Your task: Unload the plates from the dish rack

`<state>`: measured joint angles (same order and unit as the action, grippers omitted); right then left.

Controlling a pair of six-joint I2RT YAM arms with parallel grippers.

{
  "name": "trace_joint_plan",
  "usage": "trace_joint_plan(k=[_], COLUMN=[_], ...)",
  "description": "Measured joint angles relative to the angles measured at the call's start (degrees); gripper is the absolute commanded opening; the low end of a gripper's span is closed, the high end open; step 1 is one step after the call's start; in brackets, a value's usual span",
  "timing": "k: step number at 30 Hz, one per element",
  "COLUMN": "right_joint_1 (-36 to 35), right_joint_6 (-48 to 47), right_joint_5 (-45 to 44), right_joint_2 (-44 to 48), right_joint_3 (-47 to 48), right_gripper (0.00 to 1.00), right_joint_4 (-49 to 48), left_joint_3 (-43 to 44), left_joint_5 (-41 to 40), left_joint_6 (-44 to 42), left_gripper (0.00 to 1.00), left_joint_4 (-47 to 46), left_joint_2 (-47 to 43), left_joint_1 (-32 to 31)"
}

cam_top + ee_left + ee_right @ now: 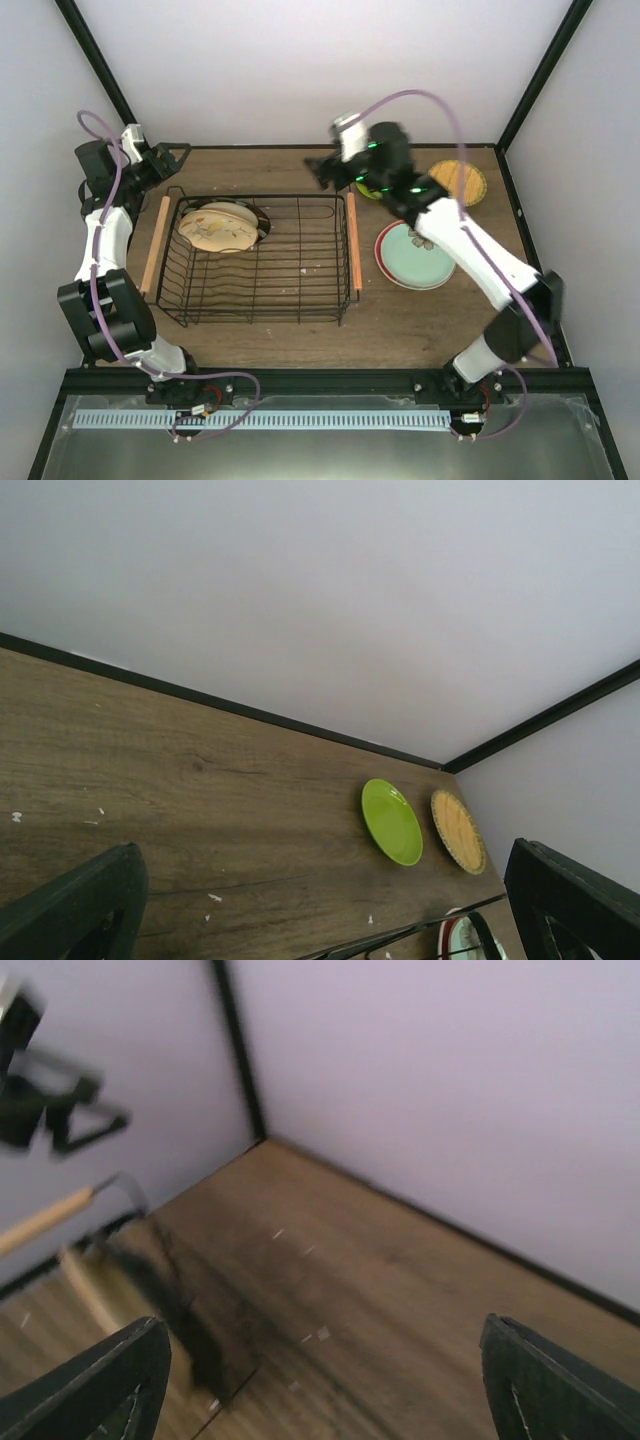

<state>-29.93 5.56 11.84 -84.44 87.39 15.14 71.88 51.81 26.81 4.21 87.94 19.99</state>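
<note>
1. Dish rack [262, 312]: black wire, light wooden handles.
2. Inside the dish rack: beige plate [218, 227] with faint brown markings.
3. Right of the dish rack: pale teal plate [418, 256], red-rimmed.
4. Beyond the dish rack's far right corner: lime-green plate [391, 821] and orange plate [458, 830].
5. Surface [420, 330]: brown wood grain.

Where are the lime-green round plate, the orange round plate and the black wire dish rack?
lime-green round plate [392, 822]: left wrist view, its middle.
orange round plate [458, 830]: left wrist view, its middle.
black wire dish rack [300, 270]: top view, bare wire floor.
</note>
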Motion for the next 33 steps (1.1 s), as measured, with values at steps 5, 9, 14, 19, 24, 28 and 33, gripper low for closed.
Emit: trace_joint_plan(k=[5, 9, 14, 19, 24, 28, 33], right_joint_1=[-13.2, -19.5, -22.2, -22.8, -23.3, -23.9, -24.4], right_joint_6=[-11.9, -17.6, -21.6, -23.7, -24.9, -25.3, -25.5], right_joint_5=[-1.5, -1.4, -1.1, -0.7, -0.2, 0.1, 0.5], right_joint_2=[-12.8, -21.3, -26.8, -28.8, -30.1, -31.2, -32.2], right_joint_3=[0.7, 4.2, 10.5, 13.6, 14.5, 14.5, 14.5], right_gripper=[0.82, 0.77, 0.72, 0.69, 0.64, 0.61, 0.59], right_joint_4=[-1.9, -2.2, -3.1, -4.6, -4.9, -4.8, -4.4], left_joint_3=[0.0, -0.1, -1.2, -1.6, -1.8, -1.9, -2.1], left_joint_5=[0.2, 0.3, 0.3, 0.3, 0.2, 0.2, 0.2], left_joint_6=[-0.2, -0.4, 0.0, 0.2, 0.3, 0.5, 0.5], left_gripper=[1.00, 1.00, 1.00, 1.00, 1.00, 1.00, 1.00], left_joint_4=[0.2, 0.5, 0.1, -0.8, -1.2, -1.6, -1.9], left_joint_2=[0.0, -0.2, -1.5, -1.9, -1.9, -1.9, -1.9], left_joint_1=[0.0, 0.0, 0.0, 0.0, 0.0, 0.0, 0.0])
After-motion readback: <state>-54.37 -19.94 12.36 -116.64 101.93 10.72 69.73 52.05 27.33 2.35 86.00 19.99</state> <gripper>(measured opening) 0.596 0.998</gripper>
